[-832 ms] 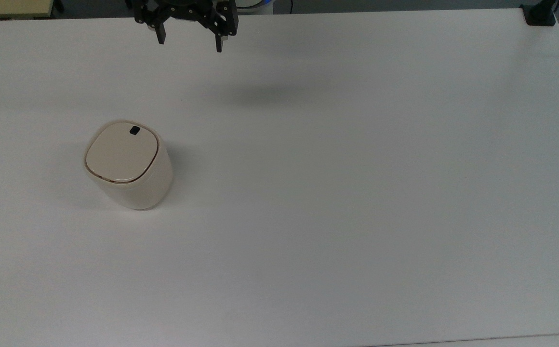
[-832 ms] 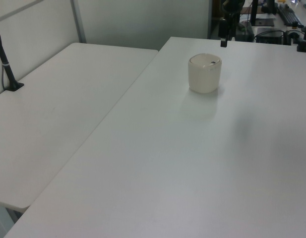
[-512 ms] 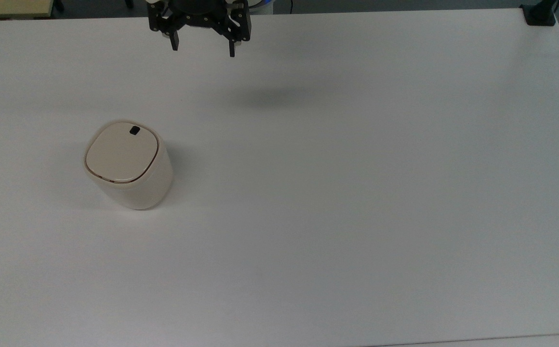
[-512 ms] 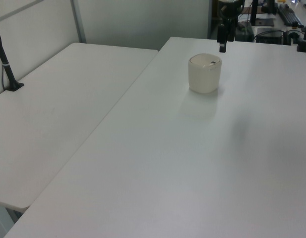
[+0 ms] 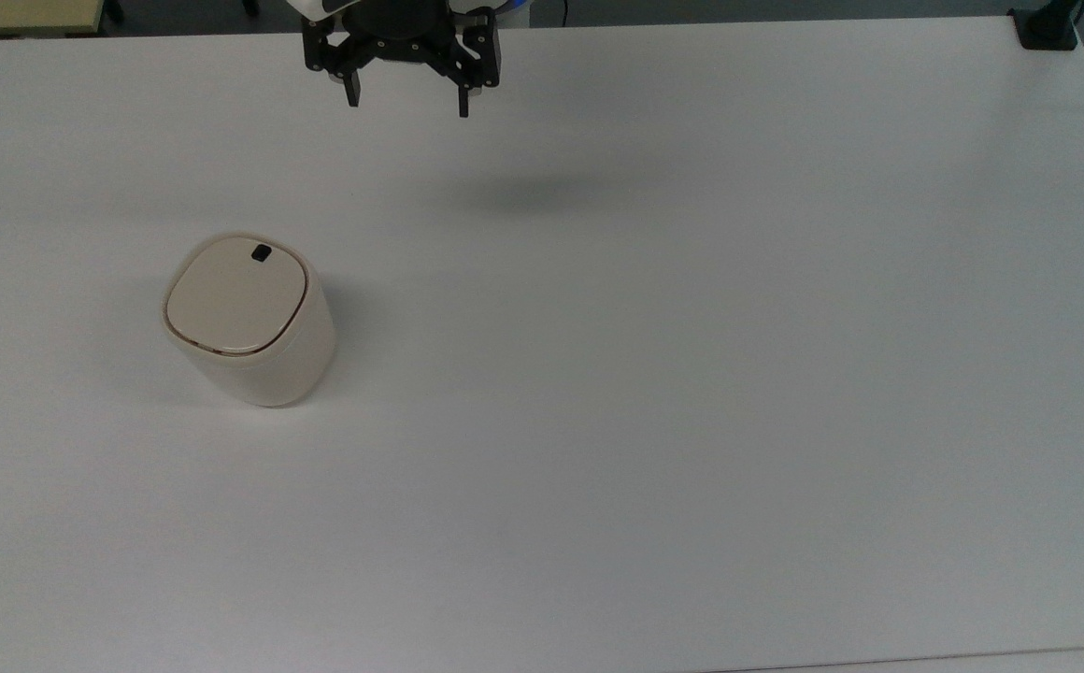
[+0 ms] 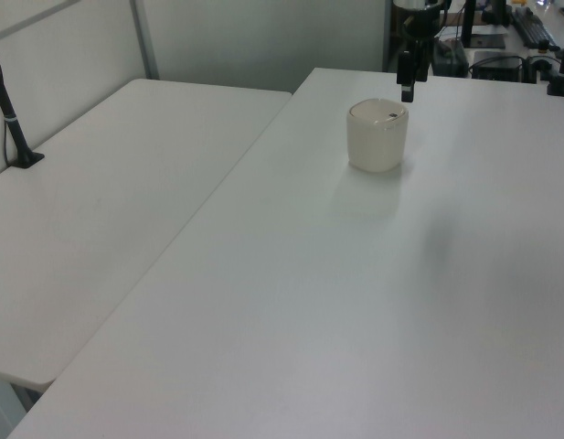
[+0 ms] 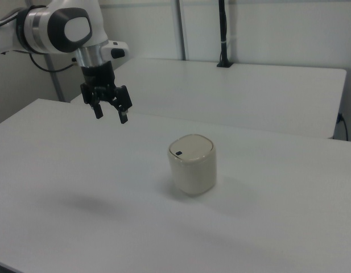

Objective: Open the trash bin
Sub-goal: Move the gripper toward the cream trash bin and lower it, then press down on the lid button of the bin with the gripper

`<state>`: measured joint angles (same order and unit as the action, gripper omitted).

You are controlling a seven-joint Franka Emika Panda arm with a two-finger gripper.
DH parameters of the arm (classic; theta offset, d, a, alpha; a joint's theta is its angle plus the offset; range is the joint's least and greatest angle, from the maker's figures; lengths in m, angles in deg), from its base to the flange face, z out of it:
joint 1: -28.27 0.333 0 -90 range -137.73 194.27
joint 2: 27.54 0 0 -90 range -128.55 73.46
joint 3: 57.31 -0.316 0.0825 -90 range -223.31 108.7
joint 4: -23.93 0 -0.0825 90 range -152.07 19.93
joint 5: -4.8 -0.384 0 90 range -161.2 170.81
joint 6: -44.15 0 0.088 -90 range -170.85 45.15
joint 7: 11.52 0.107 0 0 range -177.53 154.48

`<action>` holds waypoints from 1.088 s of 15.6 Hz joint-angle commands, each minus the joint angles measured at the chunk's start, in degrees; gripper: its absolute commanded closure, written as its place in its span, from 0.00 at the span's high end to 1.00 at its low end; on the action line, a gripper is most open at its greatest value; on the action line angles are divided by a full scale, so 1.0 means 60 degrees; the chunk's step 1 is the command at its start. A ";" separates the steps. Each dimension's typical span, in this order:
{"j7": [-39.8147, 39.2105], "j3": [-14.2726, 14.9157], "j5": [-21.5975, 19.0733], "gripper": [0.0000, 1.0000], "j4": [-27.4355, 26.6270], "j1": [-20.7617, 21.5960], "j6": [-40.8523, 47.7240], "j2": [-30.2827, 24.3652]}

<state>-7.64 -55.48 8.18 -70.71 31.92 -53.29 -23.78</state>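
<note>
The trash bin (image 5: 248, 322) is a small cream-white tub with a flat beige lid, shut, and a small black button (image 5: 261, 252) near the lid's far edge. It stands on the white table at the top view's left, and it also appears as the bin (image 6: 377, 135) in the left view and the bin (image 7: 191, 165) in the right view. My gripper (image 5: 407, 102) hangs open and empty well above the table, up and to the right of the bin in the top view. In the right view the gripper (image 7: 111, 114) is to the bin's left and higher.
The white table (image 5: 654, 374) stretches wide to the top view's right of the bin. A second white table (image 6: 108, 201) adjoins at the left view's left. A black post clamp (image 5: 1047, 28) sits at the top view's far right corner.
The gripper has moved rightward and slightly down in the top view, coming lower toward the table. Its fingers stay open. The bin has not moved.
</note>
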 commanded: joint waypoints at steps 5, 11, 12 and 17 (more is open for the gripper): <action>-0.0179 0.0032 0.0155 0.25 0.0071 0.0270 0.0068 -0.0099; -0.0164 0.0178 0.0126 0.00 0.0085 0.0037 -0.0136 0.0032; -0.0092 0.0179 0.0111 0.00 0.0085 -0.0225 -0.0384 0.0061; -0.0018 0.0179 0.0023 0.00 0.0290 -0.1486 -0.1365 0.0924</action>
<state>-7.67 -54.43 8.37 -70.37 26.46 -57.93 -22.00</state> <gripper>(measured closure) 0.991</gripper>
